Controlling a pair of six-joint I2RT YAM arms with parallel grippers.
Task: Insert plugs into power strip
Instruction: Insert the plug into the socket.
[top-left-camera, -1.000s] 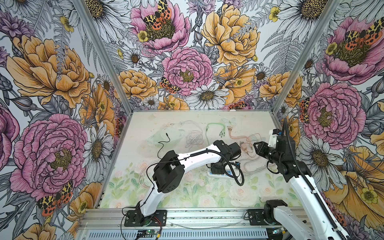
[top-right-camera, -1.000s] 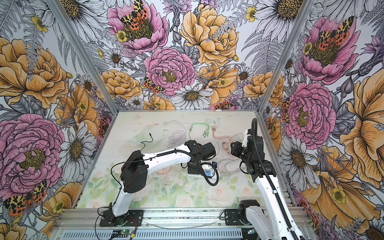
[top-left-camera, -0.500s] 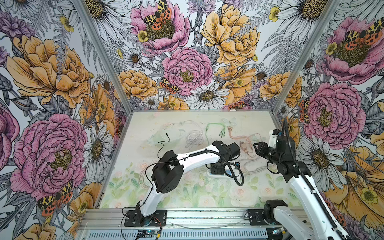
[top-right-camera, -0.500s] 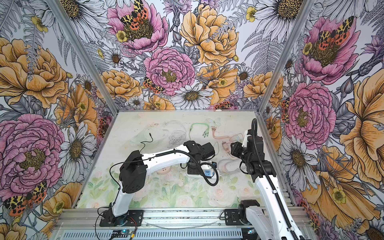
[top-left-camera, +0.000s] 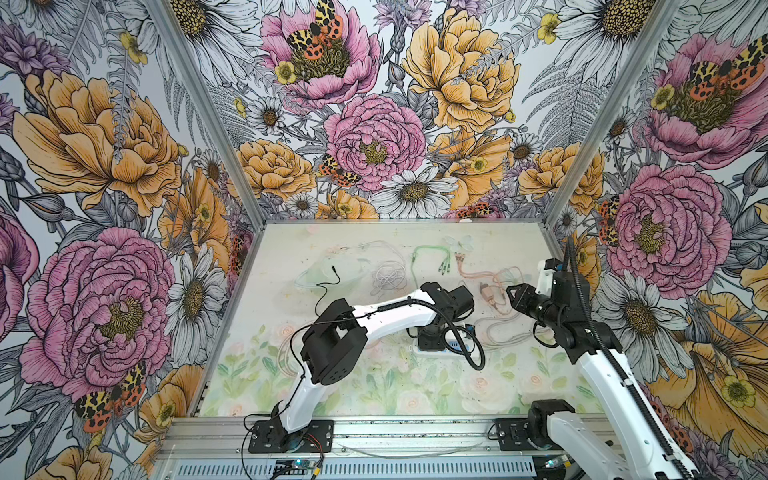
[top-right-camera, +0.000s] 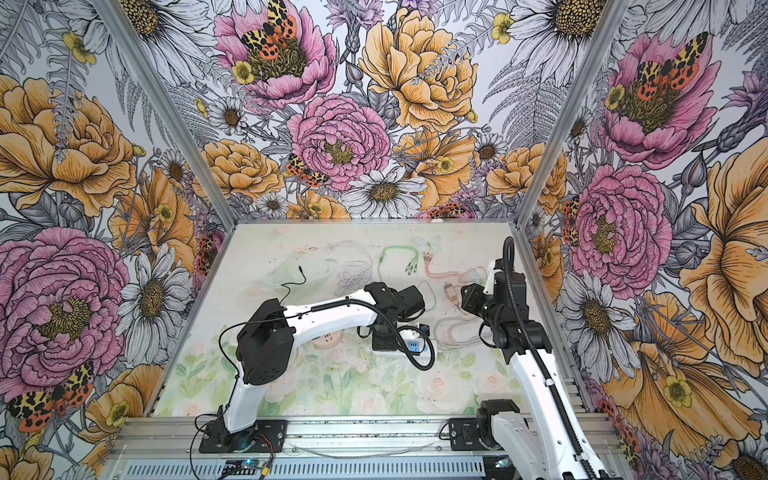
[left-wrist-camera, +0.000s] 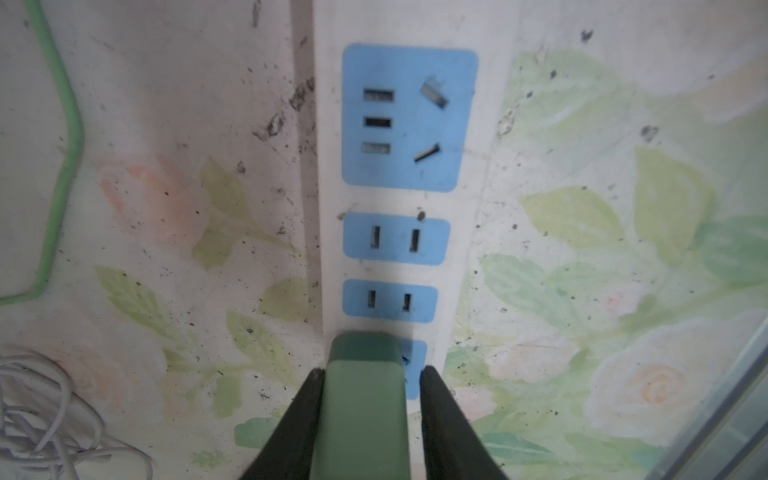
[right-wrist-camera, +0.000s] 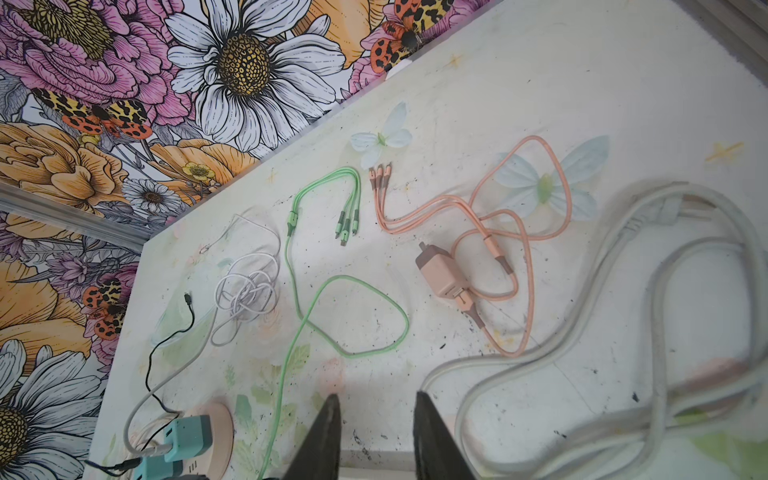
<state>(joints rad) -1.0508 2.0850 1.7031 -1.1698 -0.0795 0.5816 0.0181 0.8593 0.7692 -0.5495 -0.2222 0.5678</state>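
- Nothing much has shifted in the top views; both your arms sit where they were.
- Your left gripper (left-wrist-camera: 372, 370) straddles the green plug (left-wrist-camera: 363, 399), fingers loose, a gap showing on one side.
- That plug stands on a blue socket of the power strip (left-wrist-camera: 330, 199).
- Your right gripper (right-wrist-camera: 376, 397) hangs empty, fingers narrowly parted; the pink-brown plug (right-wrist-camera: 440, 272) lies on the table (right-wrist-camera: 540, 104), apart from it.

robot test cell (lab-like): aluminium frame (top-left-camera: 203, 104), floral printed walls (top-left-camera: 374, 137), arms (top-left-camera: 395, 322) bolted to a rail (top-left-camera: 415, 434).
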